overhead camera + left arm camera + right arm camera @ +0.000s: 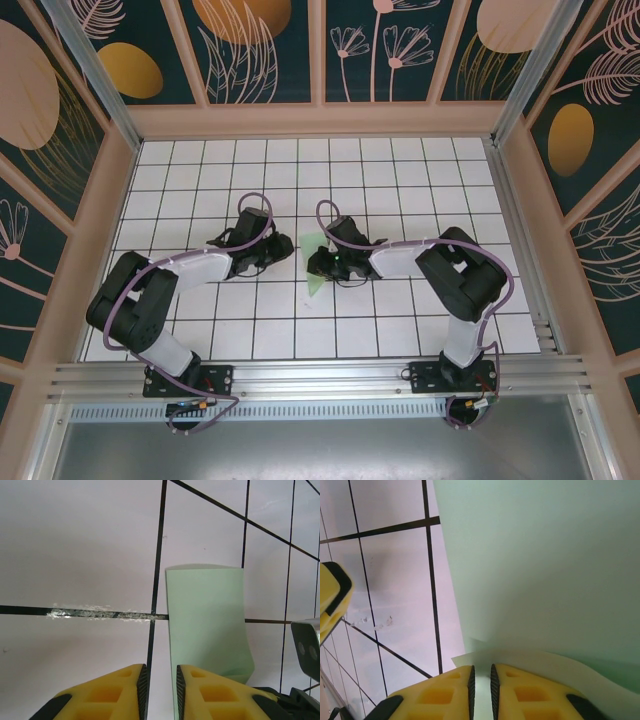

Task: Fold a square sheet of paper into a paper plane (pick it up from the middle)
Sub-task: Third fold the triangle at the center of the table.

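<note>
Right gripper [482,667] closing on the paper sheet [545,565]: yellow fingers [530,692] drawn almost together, a pale layer of the sheet filling the thin slot between them, the rest of the mint-green sheet spreading broad and smooth ahead of the tips. Left gripper [161,667] parted by a narrow slot, with bare white table [75,555] and a black grid line [159,555] seen through it. Sheet's straight left edge running down along the inner face of one left finger and passing beneath it; impossible to tell whether that finger touches the sheet. Seen from above, both grippers tip to tip about midway between the table's left and right edges, well clear of its far and near edges, with the folded green sheet between them, partly hidden under the right gripper. Scuffed patch [95,613] on the grid line left of the sheet in the left wrist view.
</note>
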`<action>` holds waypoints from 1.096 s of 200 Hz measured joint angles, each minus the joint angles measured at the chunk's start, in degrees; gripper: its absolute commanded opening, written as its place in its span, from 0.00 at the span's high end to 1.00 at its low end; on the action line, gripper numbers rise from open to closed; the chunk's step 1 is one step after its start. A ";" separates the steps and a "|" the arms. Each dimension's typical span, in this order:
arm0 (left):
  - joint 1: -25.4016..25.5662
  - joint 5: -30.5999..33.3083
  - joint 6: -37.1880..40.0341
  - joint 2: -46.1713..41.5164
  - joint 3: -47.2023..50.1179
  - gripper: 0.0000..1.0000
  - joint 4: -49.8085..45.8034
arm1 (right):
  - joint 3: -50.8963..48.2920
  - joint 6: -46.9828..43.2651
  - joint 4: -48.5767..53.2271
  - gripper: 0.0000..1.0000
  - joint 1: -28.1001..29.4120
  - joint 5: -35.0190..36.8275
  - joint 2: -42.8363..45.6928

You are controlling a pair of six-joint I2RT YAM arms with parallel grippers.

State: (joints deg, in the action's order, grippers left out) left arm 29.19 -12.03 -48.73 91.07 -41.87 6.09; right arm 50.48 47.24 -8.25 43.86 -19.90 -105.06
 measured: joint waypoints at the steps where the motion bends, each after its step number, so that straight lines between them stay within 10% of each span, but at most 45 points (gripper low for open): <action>1: 0.00 -0.02 0.00 0.00 0.00 0.74 0.00 | -0.02 0.00 -0.02 0.84 0.00 0.00 0.00; 67: 0.00 -3.04 -0.02 0.00 0.74 0.82 1.90 | -0.61 -0.02 -0.42 1.00 -0.26 0.28 0.11; 219: 5.90 -7.45 -0.02 4.07 1.53 1.00 4.44 | -0.61 0.00 -0.35 1.00 -0.26 0.26 0.11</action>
State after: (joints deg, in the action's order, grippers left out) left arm 35.09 -19.49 -48.75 95.13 -40.34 10.52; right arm 49.87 47.24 -8.60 43.59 -19.64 -104.95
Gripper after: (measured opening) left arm 0.065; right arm 0.042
